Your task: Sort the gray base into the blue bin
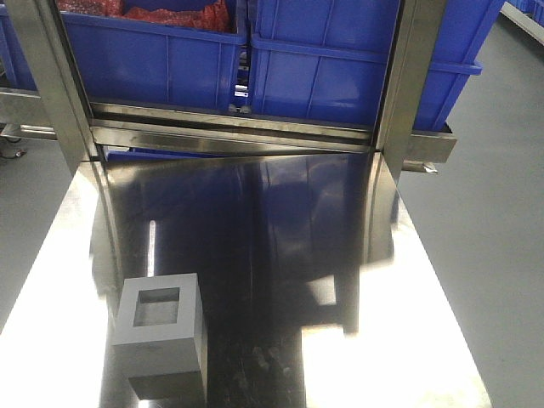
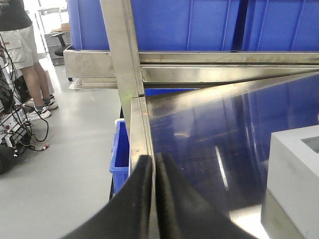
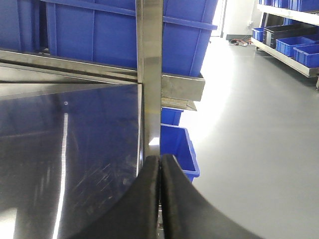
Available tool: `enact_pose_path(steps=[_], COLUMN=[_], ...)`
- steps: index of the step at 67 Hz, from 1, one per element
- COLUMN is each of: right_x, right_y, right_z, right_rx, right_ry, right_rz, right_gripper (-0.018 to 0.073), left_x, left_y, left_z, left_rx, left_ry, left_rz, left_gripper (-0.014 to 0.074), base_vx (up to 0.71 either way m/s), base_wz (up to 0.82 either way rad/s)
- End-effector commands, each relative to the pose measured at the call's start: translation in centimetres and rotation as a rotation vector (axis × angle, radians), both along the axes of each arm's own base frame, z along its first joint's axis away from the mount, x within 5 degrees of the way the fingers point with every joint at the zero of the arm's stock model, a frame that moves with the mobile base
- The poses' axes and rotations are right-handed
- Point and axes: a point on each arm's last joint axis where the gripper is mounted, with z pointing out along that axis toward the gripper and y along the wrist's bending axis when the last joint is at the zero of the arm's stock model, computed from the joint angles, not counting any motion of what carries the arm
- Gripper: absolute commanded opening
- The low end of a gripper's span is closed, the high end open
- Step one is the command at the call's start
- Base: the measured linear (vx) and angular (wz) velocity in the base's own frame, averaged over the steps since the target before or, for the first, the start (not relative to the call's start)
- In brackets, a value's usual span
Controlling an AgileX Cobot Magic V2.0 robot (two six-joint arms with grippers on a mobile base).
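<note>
Front-facing view: the gray base (image 1: 159,327) waits ungrasped near the steel table's (image 1: 280,246) near-left corner, my left gripper (image 2: 153,199) and right gripper (image 3: 159,199) clenched empty.

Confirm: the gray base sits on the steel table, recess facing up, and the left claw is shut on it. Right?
Not quite. The gray base sits on the steel table, recess up, but the left claw is shut on nothing. The left wrist view shows it closed at the table's edge, with the base apart from it, off to one side.
</note>
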Motion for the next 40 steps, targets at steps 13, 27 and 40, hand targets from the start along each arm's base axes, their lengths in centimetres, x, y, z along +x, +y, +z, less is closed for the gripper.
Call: enact_pose_path(steps=[13,27,40], right_x=[0.04,0.04,0.04], right_y=[0.01,0.01,0.01], right_z=[0.57,0.57,0.57], right_rx=[-0.021,-0.021,-0.021], right_ry=[-0.08,-0.08,-0.08], right_rz=[0.002,0.002,0.002], right_gripper=[-0.0005,-0.0005,-0.0005], left_x=[-0.12,-0.12,-0.12], left_y=[-0.01,-0.01,-0.01], left_z=[1.16,1.16,1.16], left_rx=[-0.003,-0.003,-0.003], left_ry=[-0.099,-0.099,-0.099], left_rz=[0.0,0.0,0.0], left_gripper=[-0.0007,-0.0007,-0.0007], base_vx=[0.0,0.0,0.0], base_wz=[0.0,0.0,0.0])
